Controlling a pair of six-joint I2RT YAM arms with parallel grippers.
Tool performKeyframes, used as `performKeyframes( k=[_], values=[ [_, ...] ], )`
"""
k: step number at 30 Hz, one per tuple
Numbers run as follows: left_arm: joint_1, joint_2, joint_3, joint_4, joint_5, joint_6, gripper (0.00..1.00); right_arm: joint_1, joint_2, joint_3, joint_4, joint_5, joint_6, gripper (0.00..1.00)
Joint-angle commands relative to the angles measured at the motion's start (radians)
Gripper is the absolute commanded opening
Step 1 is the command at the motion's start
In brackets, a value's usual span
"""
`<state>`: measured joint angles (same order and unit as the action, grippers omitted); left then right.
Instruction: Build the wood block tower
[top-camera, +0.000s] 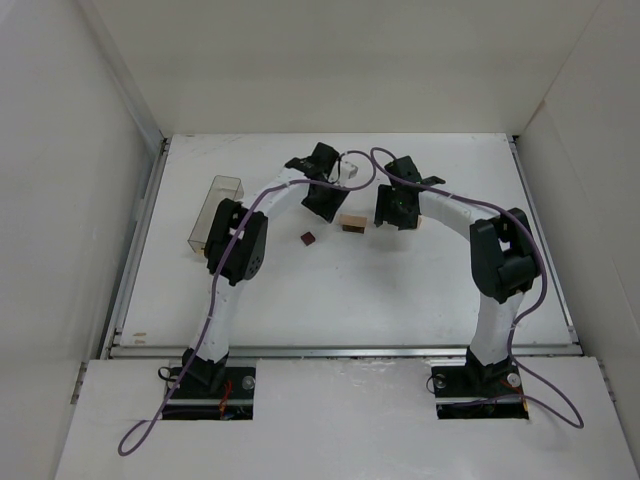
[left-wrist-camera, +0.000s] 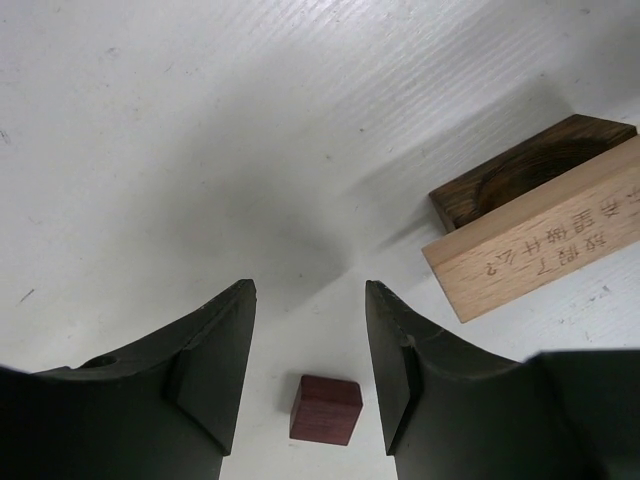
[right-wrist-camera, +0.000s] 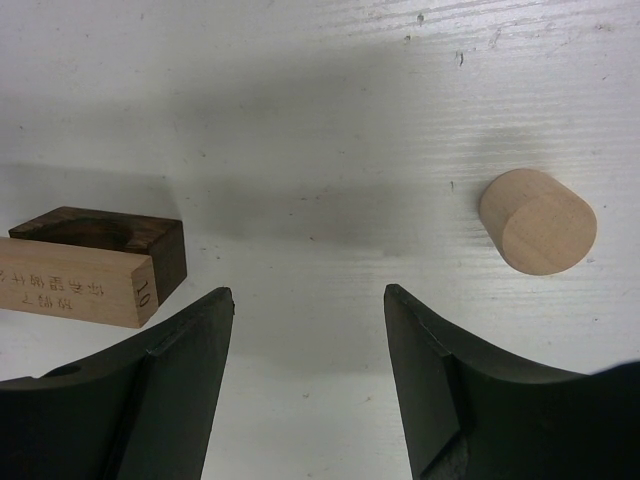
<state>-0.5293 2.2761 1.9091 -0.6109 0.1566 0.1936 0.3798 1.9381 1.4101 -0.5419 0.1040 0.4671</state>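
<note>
Flanking tan slab (left-wrist-camera: 550, 240), left gripper (left-wrist-camera: 308, 290) and right gripper (right-wrist-camera: 309, 292), jaws apart.

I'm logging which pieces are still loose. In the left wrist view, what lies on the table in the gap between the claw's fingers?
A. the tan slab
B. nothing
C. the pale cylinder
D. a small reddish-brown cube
D: the small reddish-brown cube lies on the table between the fingers of the open left claw, not gripped, while the tan slab lies off to the right.
</note>
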Motion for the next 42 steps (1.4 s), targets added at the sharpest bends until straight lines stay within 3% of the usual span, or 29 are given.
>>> performKeyframes(
  k=[1,42],
  values=[
    [-0.015,-0.026,0.038,0.008,0.021,0.0,0.45,-0.004,-0.042,0.003,0.028,-0.009,-0.01,0.68],
    [-0.024,-0.017,0.018,-0.001,0.08,0.009,0.45,-0.004,-0.042,-0.007,0.028,-0.009,-0.01,0.68]
  ],
)
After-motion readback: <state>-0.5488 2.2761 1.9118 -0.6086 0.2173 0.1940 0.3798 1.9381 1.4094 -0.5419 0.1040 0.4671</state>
